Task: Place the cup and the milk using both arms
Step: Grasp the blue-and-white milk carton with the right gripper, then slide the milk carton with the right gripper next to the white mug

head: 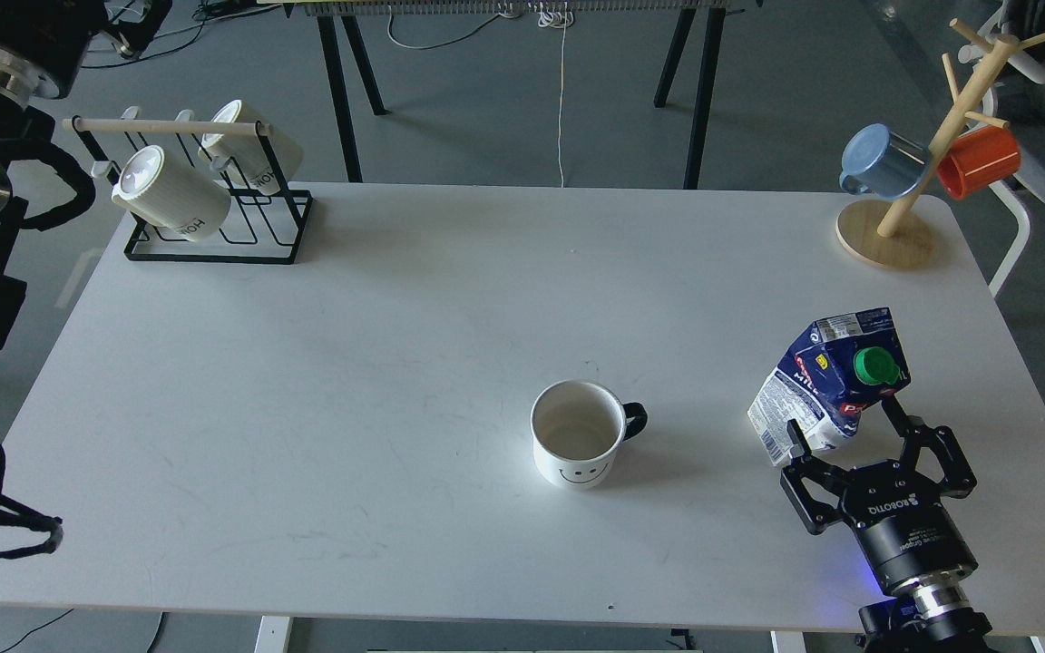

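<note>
A white mug (577, 435) with a smiley face and a black handle stands upright near the middle front of the white table (395, 345). A crumpled blue and white milk carton (826, 381) with a green cap stands tilted at the right front. My right gripper (842, 419) comes in from the bottom right. It is open, with one finger on each side of the carton's middle. My left arm shows only as black parts at the left edge, and its gripper is out of view.
A black wire rack (214, 218) with two cream mugs sits at the back left corner. A wooden mug tree (885, 231) with a blue and an orange mug stands at the back right corner.
</note>
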Controlling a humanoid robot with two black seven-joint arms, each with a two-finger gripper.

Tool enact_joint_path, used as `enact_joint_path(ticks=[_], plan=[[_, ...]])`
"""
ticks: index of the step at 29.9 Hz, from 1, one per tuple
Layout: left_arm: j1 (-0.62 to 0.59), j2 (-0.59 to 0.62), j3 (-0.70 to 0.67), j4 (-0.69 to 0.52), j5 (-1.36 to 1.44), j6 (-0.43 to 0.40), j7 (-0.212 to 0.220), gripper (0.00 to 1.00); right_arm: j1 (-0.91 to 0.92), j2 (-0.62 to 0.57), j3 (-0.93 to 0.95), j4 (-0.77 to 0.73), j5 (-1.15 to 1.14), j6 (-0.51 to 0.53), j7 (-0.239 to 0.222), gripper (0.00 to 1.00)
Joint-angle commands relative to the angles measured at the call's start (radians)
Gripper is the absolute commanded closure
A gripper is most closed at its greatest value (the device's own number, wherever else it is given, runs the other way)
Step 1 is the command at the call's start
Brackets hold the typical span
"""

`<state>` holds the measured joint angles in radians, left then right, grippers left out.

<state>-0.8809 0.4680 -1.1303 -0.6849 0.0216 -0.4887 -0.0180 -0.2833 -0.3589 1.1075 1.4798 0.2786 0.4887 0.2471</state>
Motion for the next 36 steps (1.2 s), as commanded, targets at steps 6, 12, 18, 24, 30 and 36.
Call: enact_joint_path(ticks=[6, 12, 18, 24, 30, 36], plan=[[-0.003, 0.003, 0.014, 0.001, 0.000, 0.000, -0.003, 0.00, 0.050, 0.037, -0.015, -0.026, -0.006, 0.000, 0.001, 0.18], [-0.001, 0.023, 0.015, 0.001, 0.000, 0.000, -0.002, 0.00, 0.047, 0.040, -0.017, -0.026, -0.033, 0.000, 0.000, 0.48], [-0.006, 0.023, 0.018, 0.001, 0.000, 0.000, -0.003, 0.00, 0.038, 0.040, -0.017, -0.009, -0.030, 0.000, 0.000, 0.56], [-0.021, 0.052, 0.020, 0.001, 0.000, 0.000, 0.000, 0.00, 0.052, 0.086, -0.053, 0.037, -0.029, 0.000, -0.003, 0.56], [-0.020, 0.061, 0.020, 0.001, 0.000, 0.000, 0.001, 0.00, 0.061, 0.159, -0.150, 0.045, -0.036, 0.000, -0.006, 0.55], [-0.018, 0.057, 0.020, 0.001, 0.000, 0.000, 0.001, 0.00, 0.053, 0.192, -0.201, 0.042, -0.038, 0.000, -0.005, 0.55]])
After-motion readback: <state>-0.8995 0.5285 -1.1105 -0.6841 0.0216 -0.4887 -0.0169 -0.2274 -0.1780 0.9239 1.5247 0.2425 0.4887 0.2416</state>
